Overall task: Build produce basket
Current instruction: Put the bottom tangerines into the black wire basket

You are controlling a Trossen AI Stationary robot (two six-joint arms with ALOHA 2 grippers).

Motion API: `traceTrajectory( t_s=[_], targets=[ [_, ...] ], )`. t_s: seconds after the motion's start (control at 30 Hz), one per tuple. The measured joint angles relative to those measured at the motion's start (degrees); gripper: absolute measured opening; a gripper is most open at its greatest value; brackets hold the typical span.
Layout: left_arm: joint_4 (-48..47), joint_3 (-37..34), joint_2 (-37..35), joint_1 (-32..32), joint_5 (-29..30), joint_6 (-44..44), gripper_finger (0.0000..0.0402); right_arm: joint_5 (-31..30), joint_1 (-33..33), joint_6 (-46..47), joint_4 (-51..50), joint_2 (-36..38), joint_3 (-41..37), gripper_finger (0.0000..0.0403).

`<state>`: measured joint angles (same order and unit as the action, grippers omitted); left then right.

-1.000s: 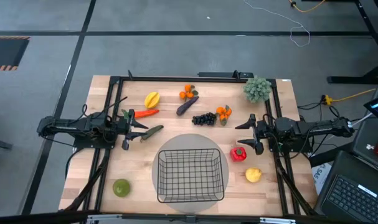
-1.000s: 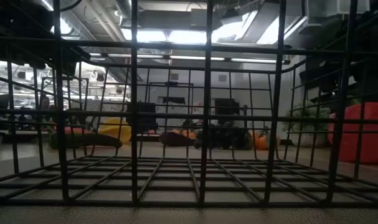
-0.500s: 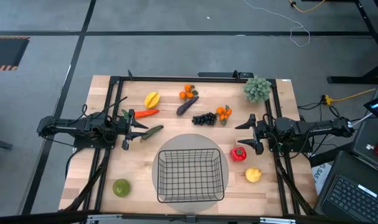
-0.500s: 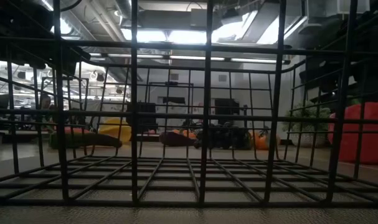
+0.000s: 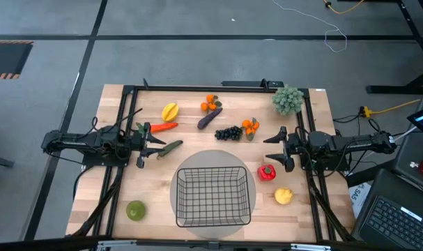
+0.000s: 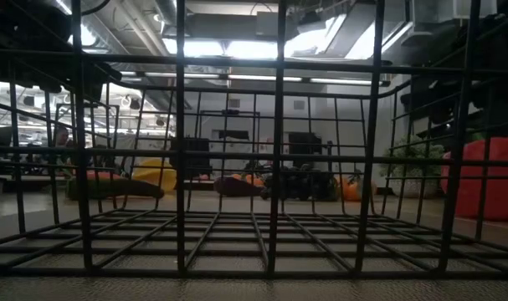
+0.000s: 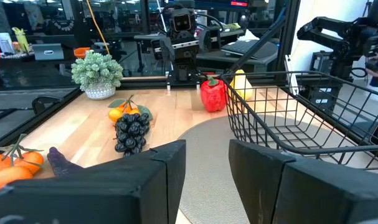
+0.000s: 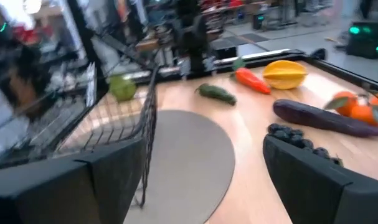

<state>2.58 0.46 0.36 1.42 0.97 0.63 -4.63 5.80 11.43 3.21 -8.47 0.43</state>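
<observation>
The black wire basket [image 5: 213, 196] stands on a grey round mat [image 5: 212, 155] at the table's near middle and holds nothing. Produce lies on the table around it: starfruit [image 5: 170, 111], carrot [image 5: 162, 127], a green piece [image 5: 171, 147], oranges [image 5: 211, 104], eggplant [image 5: 210, 117], grapes [image 5: 228, 132], red pepper [image 5: 267, 171], lemon [image 5: 283, 196] and a green ball [image 5: 136, 210]. My left gripper [image 5: 155, 144] is open and empty at the left, beside the green piece. My right gripper [image 5: 272, 150] is open and empty at the right, just beyond the red pepper.
A grey-green bushy ball [image 5: 288, 100] stands at the far right corner. A second orange with leaves [image 5: 250, 126] lies beside the grapes. A dark frame [image 5: 218, 86] runs along the table's edges. Bare wood [image 5: 155, 188] shows left of the basket.
My right gripper has stayed about where it was, still open. Nothing on the table has moved.
</observation>
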Motion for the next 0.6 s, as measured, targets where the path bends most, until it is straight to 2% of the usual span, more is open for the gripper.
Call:
traceTrajectory(
  t_s=[0.1,0.2,0.33,0.43,0.5,0.6],
  targets=[
    [0.0,0.0,0.0,0.01,0.0,0.0,0.0112,-0.92,0.0,1.66,1.2,-0.02,0.0,0.0319],
    [0.01,0.01,0.0,-0.01,0.02,0.01,0.0112,-1.51,0.0,1.42,6.55,-0.02,-0.01,0.0319],
    [0.01,0.01,0.0,-0.01,0.0,0.01,0.0112,-7.94,0.0,-5.26,18.96,-0.01,0.17,0.0319],
    [0.0,0.0,0.0,0.0,0.0,-0.01,0.0112,-11.21,-0.02,-10.15,21.31,0.0,3.22,0.0319],
    [-0.01,0.0,0.0,-0.01,0.0,0.01,0.0112,-9.36,-0.02,-11.13,20.02,-0.18,6.57,0.0319],
    [0.01,0.0,0.0,0.0,0.0,0.0,0.0112,-2.63,0.0,-12.82,17.55,-1.76,13.51,0.0319]
  ],
)
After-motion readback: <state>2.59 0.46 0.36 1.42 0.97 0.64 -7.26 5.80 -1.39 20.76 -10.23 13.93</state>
